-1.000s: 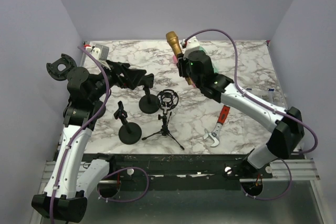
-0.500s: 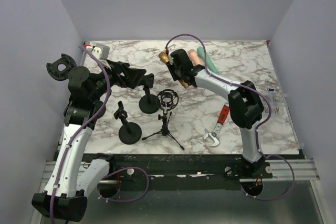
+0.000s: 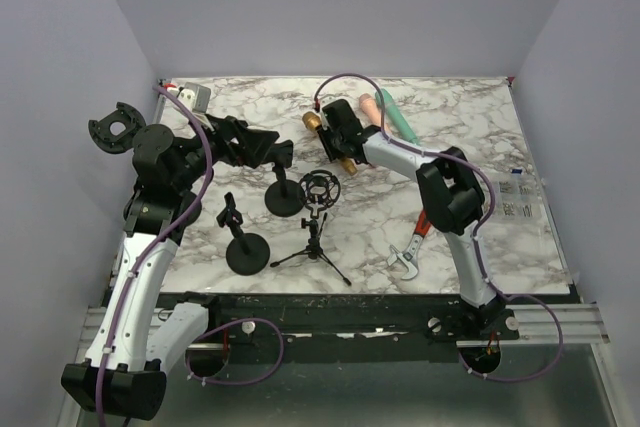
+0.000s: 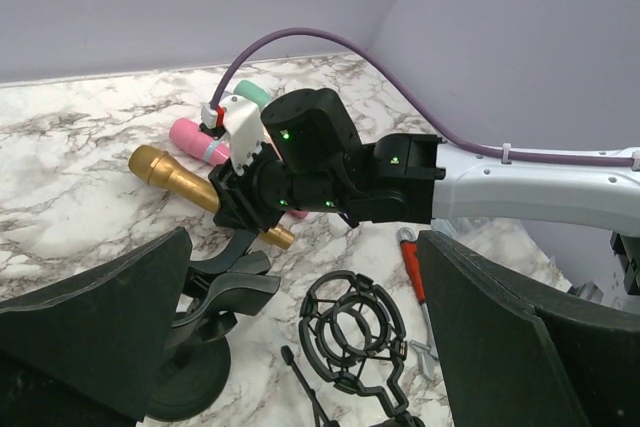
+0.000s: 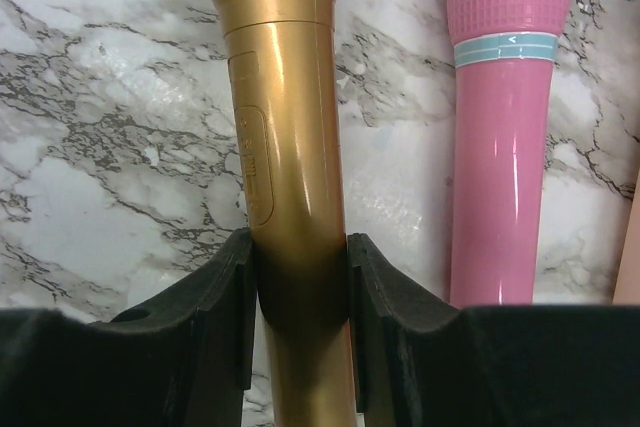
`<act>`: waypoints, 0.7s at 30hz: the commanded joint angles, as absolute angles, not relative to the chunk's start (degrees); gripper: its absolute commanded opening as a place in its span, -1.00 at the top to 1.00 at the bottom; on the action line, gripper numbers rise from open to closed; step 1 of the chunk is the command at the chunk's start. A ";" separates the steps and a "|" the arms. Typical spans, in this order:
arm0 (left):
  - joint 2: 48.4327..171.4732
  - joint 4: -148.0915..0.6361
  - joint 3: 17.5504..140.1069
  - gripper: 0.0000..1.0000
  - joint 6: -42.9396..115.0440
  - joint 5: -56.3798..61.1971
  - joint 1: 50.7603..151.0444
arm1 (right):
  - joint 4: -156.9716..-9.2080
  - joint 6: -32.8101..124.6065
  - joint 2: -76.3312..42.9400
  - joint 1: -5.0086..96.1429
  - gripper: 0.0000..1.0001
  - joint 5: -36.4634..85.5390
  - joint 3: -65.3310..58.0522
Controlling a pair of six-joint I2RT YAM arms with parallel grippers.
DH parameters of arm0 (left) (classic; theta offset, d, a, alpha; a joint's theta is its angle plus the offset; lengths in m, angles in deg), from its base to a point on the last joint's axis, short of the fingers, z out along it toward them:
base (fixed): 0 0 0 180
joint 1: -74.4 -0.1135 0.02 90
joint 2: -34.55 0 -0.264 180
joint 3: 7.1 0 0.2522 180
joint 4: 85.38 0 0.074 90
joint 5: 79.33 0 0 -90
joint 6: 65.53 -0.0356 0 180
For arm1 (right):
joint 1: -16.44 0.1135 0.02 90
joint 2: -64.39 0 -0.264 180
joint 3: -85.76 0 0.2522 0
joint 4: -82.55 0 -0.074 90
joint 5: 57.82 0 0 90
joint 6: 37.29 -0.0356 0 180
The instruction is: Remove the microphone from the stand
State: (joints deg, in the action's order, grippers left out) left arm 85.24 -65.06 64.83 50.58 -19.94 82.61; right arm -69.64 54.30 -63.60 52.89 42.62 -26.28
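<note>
The gold microphone (image 5: pixel 285 147) lies low over the marble table, its body clamped between my right gripper's (image 5: pixel 300 287) black pads. In the top view the right gripper (image 3: pixel 340 142) holds it (image 3: pixel 313 121) at the back centre of the table; it also shows in the left wrist view (image 4: pixel 175 177). The round-base clip stand (image 3: pixel 283 195) stands without a microphone; its clip (image 4: pixel 225 282) is open. My left gripper (image 3: pixel 270 150) hovers above that stand, wide open and holding nothing.
A pink microphone (image 5: pixel 500 117) lies just right of the gold one, with a green one (image 3: pixel 398 119) beyond. A tripod stand with shock mount (image 3: pixel 319 192), a second clip stand (image 3: pixel 244 247) and a red-handled wrench (image 3: pixel 415 242) are on the table.
My right arm has swung down and left, bringing the gold microphone from tilted in the air to lying low near the table beside the pink one. The left arm has stayed put.
</note>
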 commanded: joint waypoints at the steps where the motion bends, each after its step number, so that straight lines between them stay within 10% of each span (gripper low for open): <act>1: 85.39 -66.38 63.62 -0.95 50.05 -19.38 82.33 | -70.22 53.46 -65.44 52.48 0.53 40.98 -28.20; 21: 82.55 -65.00 62.23 -0.96 52.42 -18.45 82.93 | -70.50 53.07 -66.99 52.39 0.06 38.85 -27.86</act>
